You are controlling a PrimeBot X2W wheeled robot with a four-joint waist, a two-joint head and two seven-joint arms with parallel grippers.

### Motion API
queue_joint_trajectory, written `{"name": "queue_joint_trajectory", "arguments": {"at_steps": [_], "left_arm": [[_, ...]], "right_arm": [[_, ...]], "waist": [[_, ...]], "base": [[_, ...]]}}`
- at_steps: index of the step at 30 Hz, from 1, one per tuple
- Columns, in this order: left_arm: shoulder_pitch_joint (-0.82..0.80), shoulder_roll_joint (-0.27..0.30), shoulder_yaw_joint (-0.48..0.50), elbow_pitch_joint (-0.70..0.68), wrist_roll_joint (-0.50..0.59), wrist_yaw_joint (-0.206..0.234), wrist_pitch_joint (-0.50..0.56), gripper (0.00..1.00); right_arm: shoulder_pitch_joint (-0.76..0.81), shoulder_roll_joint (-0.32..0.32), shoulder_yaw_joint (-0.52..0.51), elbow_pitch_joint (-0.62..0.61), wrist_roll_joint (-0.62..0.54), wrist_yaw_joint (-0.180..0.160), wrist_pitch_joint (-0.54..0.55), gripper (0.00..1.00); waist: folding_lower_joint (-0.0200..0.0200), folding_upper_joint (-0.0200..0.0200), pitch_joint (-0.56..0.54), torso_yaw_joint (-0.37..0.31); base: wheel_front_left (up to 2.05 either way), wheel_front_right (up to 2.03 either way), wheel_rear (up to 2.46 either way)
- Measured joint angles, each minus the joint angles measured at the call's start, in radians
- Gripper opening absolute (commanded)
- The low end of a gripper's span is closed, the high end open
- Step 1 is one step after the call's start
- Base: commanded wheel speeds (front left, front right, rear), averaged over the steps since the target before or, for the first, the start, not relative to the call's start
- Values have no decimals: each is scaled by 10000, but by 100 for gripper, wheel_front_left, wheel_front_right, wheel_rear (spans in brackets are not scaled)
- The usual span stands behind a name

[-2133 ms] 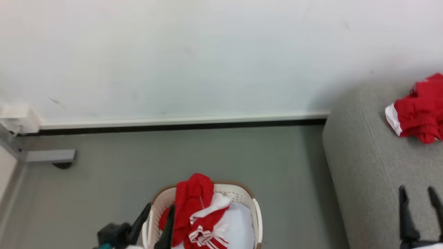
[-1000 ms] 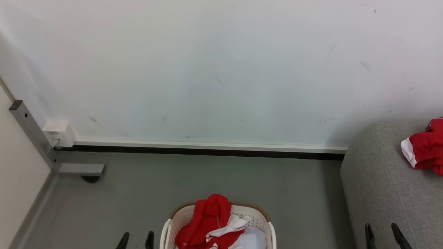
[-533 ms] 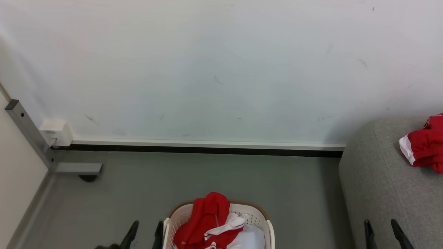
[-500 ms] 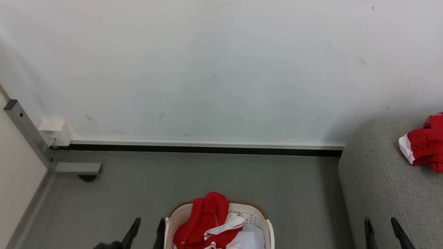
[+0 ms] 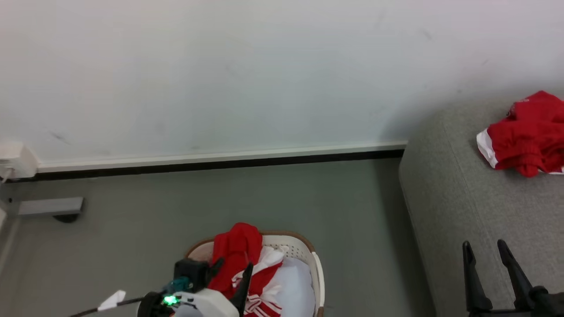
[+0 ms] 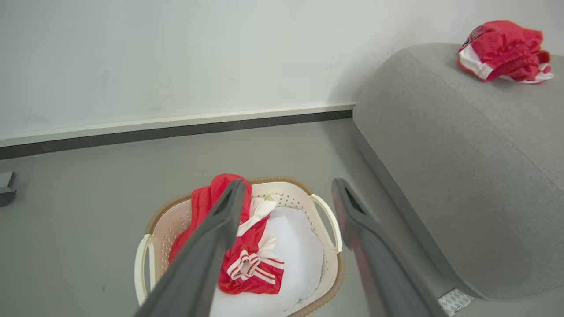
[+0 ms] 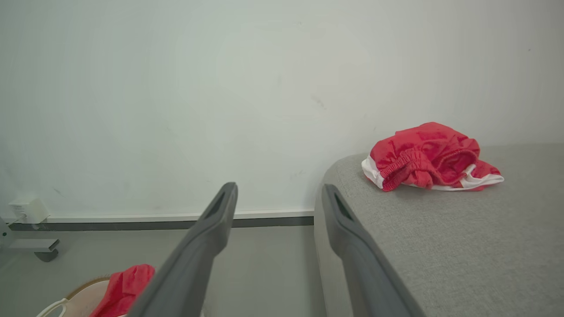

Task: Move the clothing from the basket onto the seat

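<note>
Your left gripper hangs wide open and holds nothing. The red clothing lies in the basket, below the fingers and close to the left one. A white pad lies lower down, between the two fingers. If you close there, I think you could grab the pad instead, or hook the basket and tip it over. Your right gripper is wide open and empty too. The seat is just beside its right finger. One red piece lies on the seat, far ahead.

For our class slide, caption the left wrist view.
Open left pincer pointing at basket holding red clothing; another red garment on grey sofa.
</note>
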Motion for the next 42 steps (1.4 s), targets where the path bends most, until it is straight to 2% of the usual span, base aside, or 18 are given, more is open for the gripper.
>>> {"name": "queue_joint_trajectory", "arguments": {"at_steps": [9, 17, 22, 29, 39, 42], "left_arm": [[-1732, -23, -512, 2132, 65, 642, 1659, 100], [-3198, -13, -374, 4165, -12, 1409, 2295, 100], [-3983, 330, -128, 5143, -21, 2015, 2243, 100], [-5017, 834, -8, 5981, 6, 2516, 1887, 100], [-6442, 1450, -360, 6694, 510, 3239, 1693, 100], [-6702, 1544, -445, 6882, 570, 3333, 1787, 100]], "right_arm": [[-832, -25, 173, -295, 236, 2, 0, 100], [-1563, -13, 148, -518, 487, 0, 0, 100], [-2052, 4, 194, -667, 788, 2, -2, 100], [-2492, 25, 280, -834, 1124, 2, 0, 100], [-2931, 35, 378, -938, 1540, 2, -2, 100], [-3092, 38, 466, -955, 1599, 0, 0, 100]], "waist": [[1, 0, 1265, -1027], [2, 0, 2710, -1798], [2, 0, 3687, -2183], [2, 0, 5070, -2533], [2, -1, 6692, -2543], [1, 0, 7006, -2515]], "base": [[0, 0, 0], [0, 0, 0], [0, 0, 0], [0, 0, 0], [0, 0, 0], [0, 0, 0]]}}
